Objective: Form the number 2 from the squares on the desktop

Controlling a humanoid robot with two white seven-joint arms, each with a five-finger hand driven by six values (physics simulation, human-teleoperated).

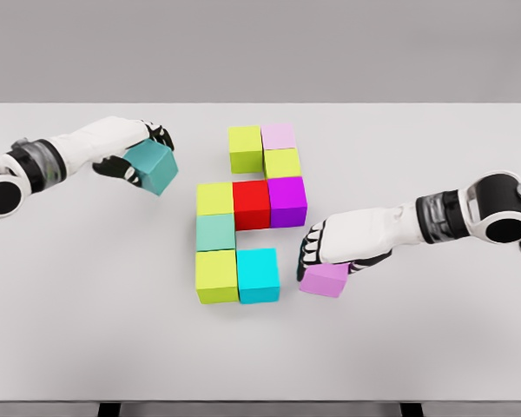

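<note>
While left robot hand [137, 155] grips teal cube [151, 167] (raised); right robot hand [330, 252] clamps violet cube [324, 279] on table [434, 347].

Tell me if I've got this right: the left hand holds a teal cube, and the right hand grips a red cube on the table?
Not quite. The right hand grips a pink-purple cube, not a red one; the red cube sits untouched in the middle of the assembled shape. The head view shows this. The left hand does hold a teal cube.
</note>
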